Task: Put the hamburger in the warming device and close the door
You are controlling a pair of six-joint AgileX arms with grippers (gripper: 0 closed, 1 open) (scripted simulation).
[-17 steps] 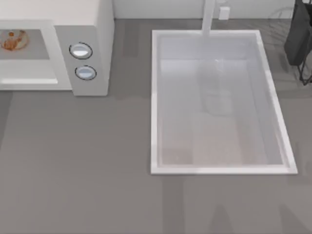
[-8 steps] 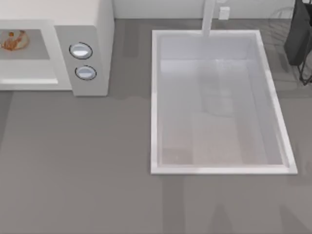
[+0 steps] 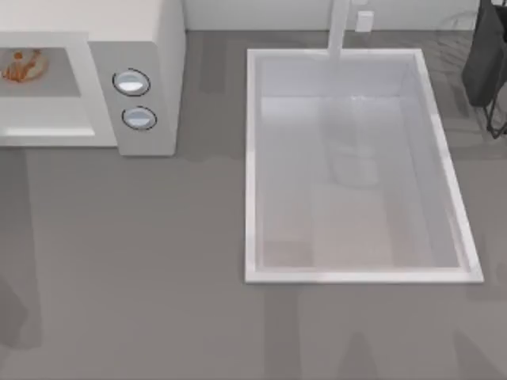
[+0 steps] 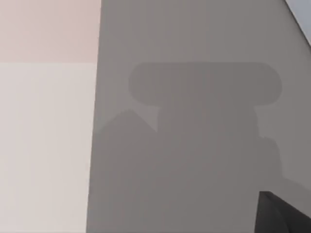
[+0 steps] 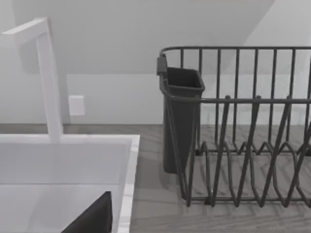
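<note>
- Since a second ago, only a dark shadow at the counter's left edge is seen creeping in; nothing else is displaced.
- Hamburger [image 3: 21, 65] is lying inside the microwave [image 3: 135, 47].
- Door-closing is judged pending.
- Finger states cannot be told.

A large white rectangular sink [image 3: 252, 166] is sunk into the grey table [image 3: 158, 261], right of centre. A white faucet [image 5: 48, 77] rises at its far rim. A dark wire dish rack [image 5: 243, 145] stands right of the sink, with 1 dark cup-shaped holder [image 5: 181, 121] hanging on its near end.
</note>
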